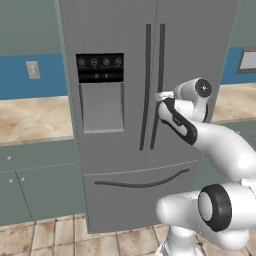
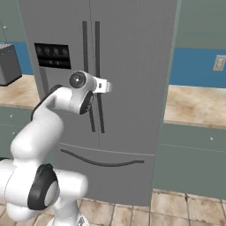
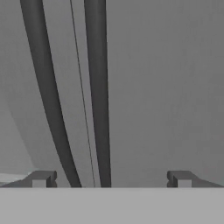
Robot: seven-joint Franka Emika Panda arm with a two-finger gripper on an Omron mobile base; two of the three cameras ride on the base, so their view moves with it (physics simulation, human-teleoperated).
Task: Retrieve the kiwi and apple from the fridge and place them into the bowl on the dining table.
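Note:
The grey steel fridge (image 1: 110,30) (image 2: 132,53) stands shut right in front of me, its two dark vertical handles side by side at the door seam. My gripper (image 1: 161,96) (image 2: 106,86) is in front of the right door handle (image 1: 159,55) (image 2: 98,48) at about its mid height. In the hand view my gripper (image 3: 111,180) is open, and both handles (image 3: 97,87) run up between the two fingertips (image 3: 41,179), close to the doors. The kiwi and apple are hidden behind the closed doors. The bowl and dining table are out of view.
A black dispenser panel (image 1: 100,67) sits on the left door, and a curved drawer handle (image 1: 142,182) runs below. Beige counters (image 1: 30,120) (image 2: 194,106) over teal cabinets flank the fridge. A grey appliance (image 2: 9,64) stands on the left counter.

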